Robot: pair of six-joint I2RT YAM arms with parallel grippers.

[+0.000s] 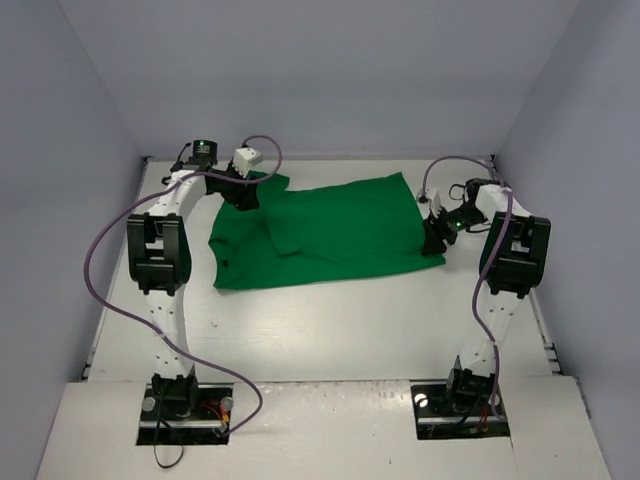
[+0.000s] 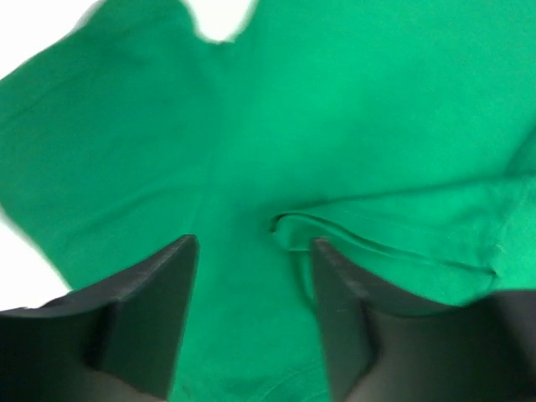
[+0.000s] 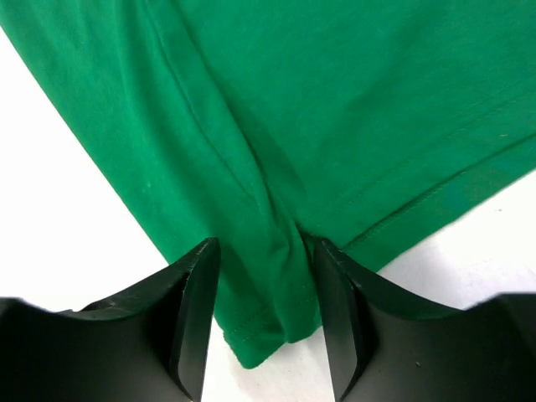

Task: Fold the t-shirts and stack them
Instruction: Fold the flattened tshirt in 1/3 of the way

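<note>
Right gripper (image 3: 264, 244) straddling t-shirt (image 3: 335, 100) corner

The table (image 1: 330, 330) lies open on the near side of the t-shirt (image 1: 340, 235); walls (image 1: 80, 120) close in on both sides

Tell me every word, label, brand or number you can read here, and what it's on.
None can be read.
The green t-shirt is plain, no print or tag showing.
The left arm and right arm show no legible lettering; any marks are too small to tell.
The table bears no writing.
</note>
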